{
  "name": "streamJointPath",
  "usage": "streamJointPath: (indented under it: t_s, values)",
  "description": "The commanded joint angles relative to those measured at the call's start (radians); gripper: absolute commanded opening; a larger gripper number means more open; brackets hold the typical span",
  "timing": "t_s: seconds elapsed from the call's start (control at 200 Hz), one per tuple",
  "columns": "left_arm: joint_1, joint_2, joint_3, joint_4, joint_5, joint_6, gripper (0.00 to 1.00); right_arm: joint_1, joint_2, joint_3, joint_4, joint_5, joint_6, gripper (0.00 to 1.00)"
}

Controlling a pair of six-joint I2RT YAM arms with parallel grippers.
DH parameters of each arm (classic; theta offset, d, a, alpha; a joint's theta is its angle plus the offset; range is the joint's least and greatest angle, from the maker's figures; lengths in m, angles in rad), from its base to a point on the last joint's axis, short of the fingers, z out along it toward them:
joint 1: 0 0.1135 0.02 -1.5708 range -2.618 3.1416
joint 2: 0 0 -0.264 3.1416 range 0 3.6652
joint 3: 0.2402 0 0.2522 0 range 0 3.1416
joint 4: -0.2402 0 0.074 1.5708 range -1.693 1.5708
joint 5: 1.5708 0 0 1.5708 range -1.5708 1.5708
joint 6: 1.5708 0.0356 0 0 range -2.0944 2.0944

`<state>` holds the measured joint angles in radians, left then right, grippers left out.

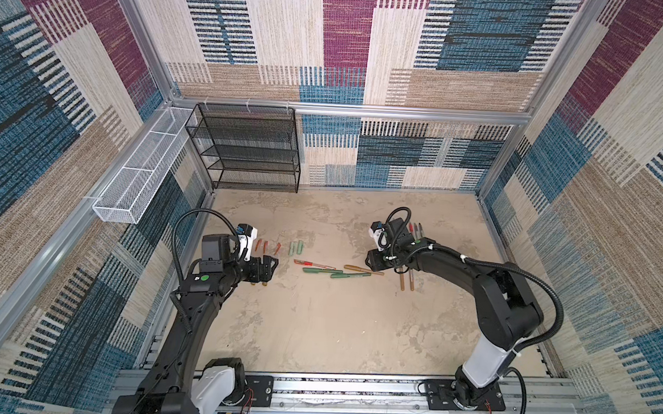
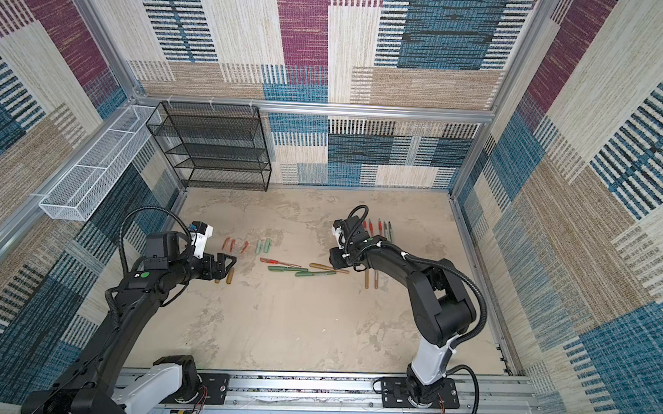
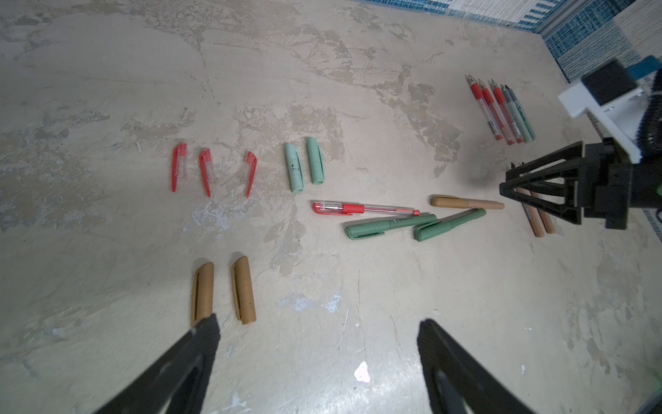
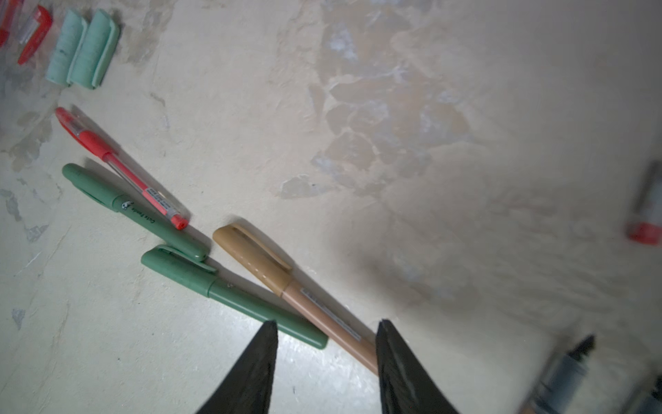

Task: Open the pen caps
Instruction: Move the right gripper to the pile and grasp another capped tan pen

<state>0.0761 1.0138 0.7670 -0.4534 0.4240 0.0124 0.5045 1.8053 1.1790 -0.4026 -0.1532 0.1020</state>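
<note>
Top views are read with the back wall at 12 o'clock. The left hand [image 1: 273, 271] is spread wide with nothing between its fingers. It hovers well above the mottled beige bench [image 1: 316, 324], at 9 o'clock from the middle pen cluster. Two loose bronze-gold plastic pen caps [image 3: 244, 290] lie side by side right at that hand; in the left wrist view a finger hides one cap's end. At 12 o'clock from them, three loose red-and-clear pen caps [image 3: 207, 172] lie in a row, apart from each other. Two loose pale mint pen caps [image 3: 294, 168] lie almost touching at 3 o'clock of the red ones. Four caps are still on pens mid-bench: a red cap [image 3: 331, 208] on a clear-barrelled pen [image 3: 387, 210], two dark green caps [image 3: 365, 229] on dark green pens [image 3: 462, 219], and a bronze-gold cap [image 3: 449, 201] on a tan pen [image 3: 483, 205]. The right hand [image 4: 327, 322] is at the 3 o'clock end of this cluster, fingers apart and pinching nothing. The tan pen's barrel end and one green pen's end lie on the bench between them. Five uncapped barrels [image 3: 501, 111] lie in a tight row at 2 o'clock of the right hand. Two uncapped tan barrels [image 3: 542, 222] lie at 4 o'clock of it, partly hidden behind it.
</note>
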Motion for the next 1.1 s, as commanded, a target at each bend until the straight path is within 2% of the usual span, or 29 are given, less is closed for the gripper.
streamJointPath:
  t_s: [0.0,0.18,0.401,0.481,0.631,1.092]
  values:
    - [0.002,-0.007,-0.002,0.018,0.008,-0.008,0.91,0.024,0.045,0.037,-0.033,-0.018,-0.075,0.51]
    - [0.005,0.002,0.005,0.009,0.004,-0.006,0.9,0.046,0.101,0.082,-0.055,-0.005,-0.087,0.56]
    - [0.008,0.011,0.006,0.012,0.007,-0.006,0.91,0.049,0.17,0.126,-0.079,0.04,-0.106,0.55]
    - [0.008,0.006,-0.004,0.029,0.005,-0.005,0.9,0.049,0.175,0.12,-0.063,0.053,-0.111,0.53]
    - [0.011,0.012,0.007,0.01,0.006,-0.005,0.91,0.046,0.218,0.16,-0.104,0.11,-0.102,0.41]
    - [0.012,0.011,0.002,0.017,0.015,-0.007,0.91,0.023,0.129,0.003,-0.073,0.101,-0.079,0.39]
